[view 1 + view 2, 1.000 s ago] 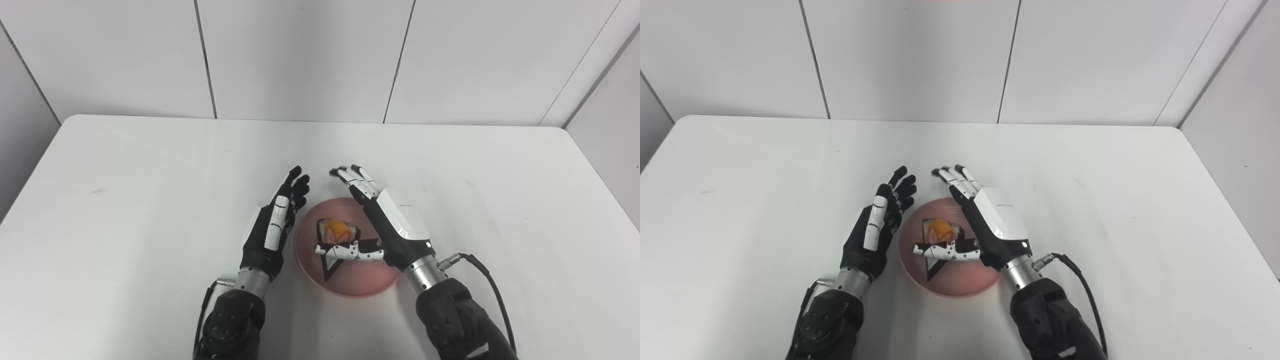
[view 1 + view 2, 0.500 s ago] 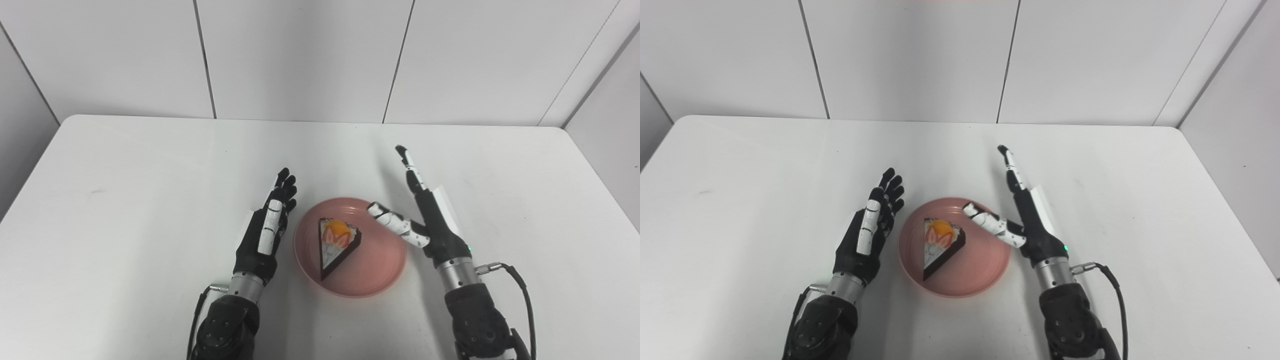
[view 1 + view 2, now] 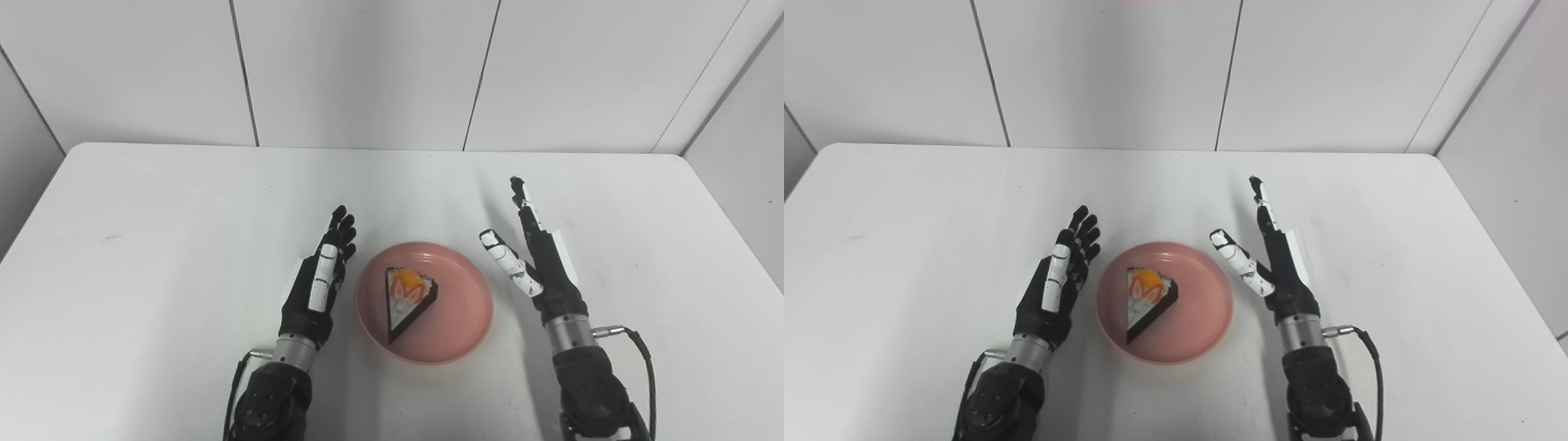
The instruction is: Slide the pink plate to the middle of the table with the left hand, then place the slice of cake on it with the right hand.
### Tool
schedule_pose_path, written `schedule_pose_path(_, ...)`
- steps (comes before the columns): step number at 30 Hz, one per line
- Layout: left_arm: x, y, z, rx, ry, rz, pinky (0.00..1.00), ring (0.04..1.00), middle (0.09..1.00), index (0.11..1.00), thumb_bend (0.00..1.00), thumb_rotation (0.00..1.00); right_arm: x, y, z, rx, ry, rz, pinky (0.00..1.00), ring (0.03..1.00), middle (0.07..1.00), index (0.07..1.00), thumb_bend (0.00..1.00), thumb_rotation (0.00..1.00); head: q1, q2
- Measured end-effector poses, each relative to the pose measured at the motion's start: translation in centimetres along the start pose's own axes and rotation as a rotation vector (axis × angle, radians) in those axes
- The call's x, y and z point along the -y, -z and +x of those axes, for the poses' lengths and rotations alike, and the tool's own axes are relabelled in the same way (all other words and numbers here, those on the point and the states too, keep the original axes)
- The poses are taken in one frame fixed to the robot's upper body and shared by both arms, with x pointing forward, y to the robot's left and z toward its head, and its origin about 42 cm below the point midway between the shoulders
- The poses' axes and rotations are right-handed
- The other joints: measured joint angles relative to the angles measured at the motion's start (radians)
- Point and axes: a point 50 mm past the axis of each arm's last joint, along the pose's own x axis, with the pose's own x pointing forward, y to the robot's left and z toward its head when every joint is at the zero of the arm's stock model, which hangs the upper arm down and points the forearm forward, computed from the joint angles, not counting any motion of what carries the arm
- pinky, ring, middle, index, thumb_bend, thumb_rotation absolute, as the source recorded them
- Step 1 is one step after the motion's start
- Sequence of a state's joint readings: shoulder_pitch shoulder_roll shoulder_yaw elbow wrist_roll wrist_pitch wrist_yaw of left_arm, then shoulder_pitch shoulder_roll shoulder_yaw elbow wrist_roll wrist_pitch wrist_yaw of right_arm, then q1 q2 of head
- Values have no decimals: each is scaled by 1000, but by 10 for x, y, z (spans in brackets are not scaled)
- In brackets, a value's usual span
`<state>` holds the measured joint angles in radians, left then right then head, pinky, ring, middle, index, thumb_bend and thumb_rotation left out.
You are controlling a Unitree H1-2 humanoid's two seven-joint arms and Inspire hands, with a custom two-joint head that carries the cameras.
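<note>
The pink plate [image 3: 456, 327] sits near the middle of the white table [image 3: 153, 202], towards its front. A slice of cake [image 3: 405, 300] with a dark base, white top, strawberry and orange fruit lies on the plate, left of its centre. My left hand [image 3: 317, 283] is open, fingers straight, just left of the plate and clear of it. My right hand [image 3: 536, 260] is open and empty, fingers pointing away from me, thumb apart, just right of the plate. The plate [image 3: 1200, 318], the cake [image 3: 1146, 298] and both hands also show in the right eye view.
White wall panels [image 3: 367, 67] stand behind the table's far edge. The table's right edge [image 3: 729, 220] lies beyond my right hand. A cable [image 3: 640, 361] runs from my right wrist.
My right hand let go of the cake, opened and drew back to the right of the plate. My left hand pulled back a little. The camera has shifted slightly.
</note>
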<state>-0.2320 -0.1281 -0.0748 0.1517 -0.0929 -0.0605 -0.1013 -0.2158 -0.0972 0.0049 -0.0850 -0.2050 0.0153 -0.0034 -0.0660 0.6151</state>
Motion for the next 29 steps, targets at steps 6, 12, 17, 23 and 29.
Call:
schedule_pose_path(6,-3,-1,0,3,-4,10,1000,1000,1000,1000,656,1000,1,22,-5,-120,46,238,1000,1000,1000,1000,729,915,0,2)
schedule_pose_path(12,-3,0,1,15,-7,11,1000,1000,1000,1000,642,1000,-1,30,-7,-141,27,351,1000,1000,1000,1000,735,937,2,5)
schedule_pose_path(17,-3,0,2,19,-5,16,1000,1000,1000,1000,631,1000,-5,30,-8,-145,22,383,1000,992,996,1000,728,949,3,6)
schedule_pose_path(23,0,1,5,28,2,42,1000,1000,1000,1000,629,1000,-9,33,-14,-159,20,397,1000,997,999,1000,734,935,6,8)
schedule_pose_path(29,1,0,5,54,9,70,1000,1000,1000,1000,623,1000,-8,33,-14,-155,2,406,1000,1000,1000,1000,730,921,52,6)
